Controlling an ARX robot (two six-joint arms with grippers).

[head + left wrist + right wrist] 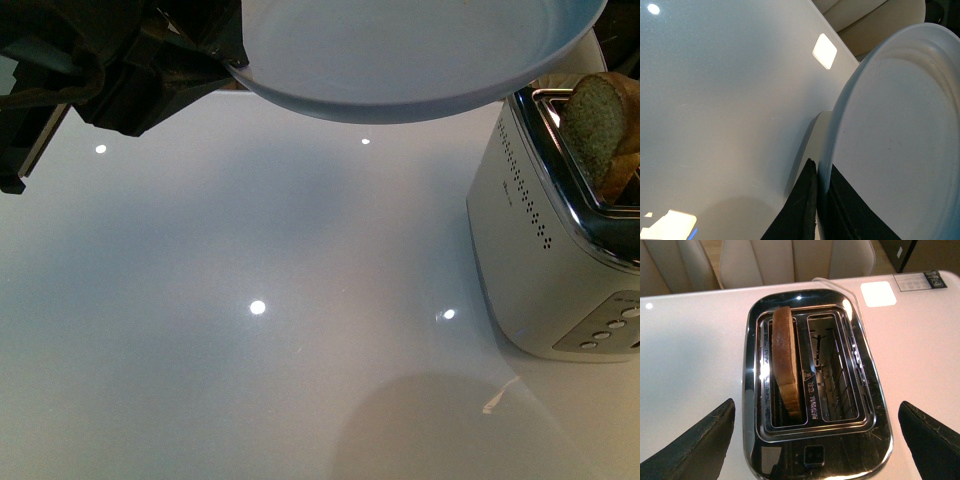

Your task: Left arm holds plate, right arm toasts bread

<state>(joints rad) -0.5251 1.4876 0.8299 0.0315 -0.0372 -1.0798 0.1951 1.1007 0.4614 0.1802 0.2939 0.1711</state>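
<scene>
The pale blue-grey plate (pixel 420 50) hangs in the air across the top of the front view, held by its rim in my left gripper (pixel 215 60), which is shut on it. In the left wrist view the black fingers (pixel 800 210) pinch the plate (pixel 900 140) edge. The bread (pixel 600 125) stands up out of one slot of the silver toaster (pixel 545 250) at the right. From above, the bread (pixel 786 365) sits on edge in one slot, the other slot empty. My right gripper (pixel 817 440) hovers over the toaster (pixel 815 460), open, fingers wide on either side.
A glossy white table (pixel 250 300) with lamp reflections spreads under the plate. Toaster buttons (pixel 605 335) face the front. Beige chairs (pixel 790 260) stand beyond the table's far edge. A small white square (pixel 878 293) of reflected light lies near the toaster.
</scene>
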